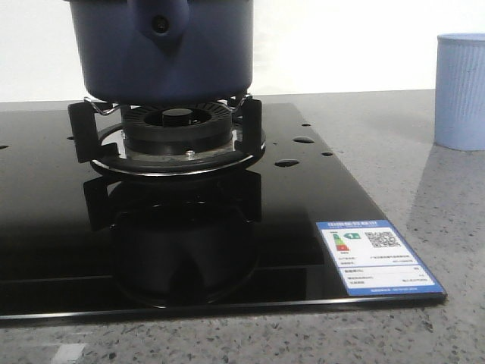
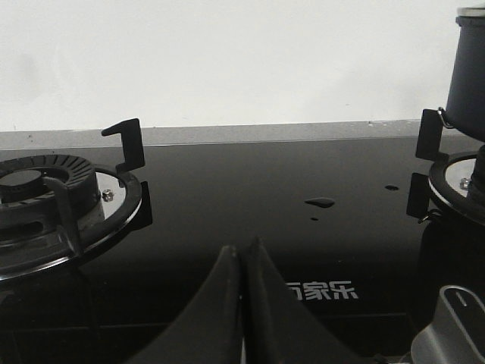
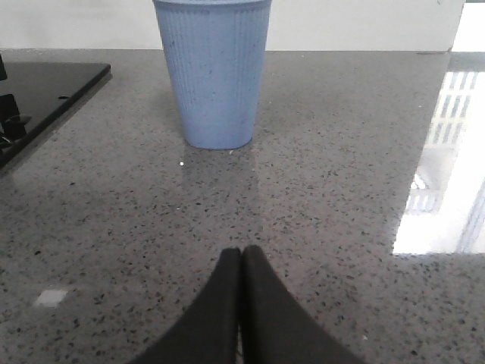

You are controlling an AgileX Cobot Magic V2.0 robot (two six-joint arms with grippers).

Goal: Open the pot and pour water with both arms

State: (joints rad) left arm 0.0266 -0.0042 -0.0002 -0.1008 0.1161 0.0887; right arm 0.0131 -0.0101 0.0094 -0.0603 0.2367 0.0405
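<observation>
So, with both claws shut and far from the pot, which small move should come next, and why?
Probably open the left claw first. Its fingers are pressed together over the black glass stove top, holding nothing, and the large round dark navy-blue pot sits on the burner stand, untouched. The right claw is also shut, facing the pale-blue ribbed cup. A shut claw cannot grasp.

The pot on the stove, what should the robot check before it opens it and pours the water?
1. Pot sits on the burner stand: ok.
2. Lid on or off: cannot tell, the pot's top is out of view.
3. Left gripper open and ready to grab: not ok, fingers closed together, empty.
4. Right gripper open: not ok, closed, empty.
5. Pale-blue ribbed cup upright on the counter: ok.
6. Cooktop glass dry: not ok, water drops lie beside the burner.
</observation>
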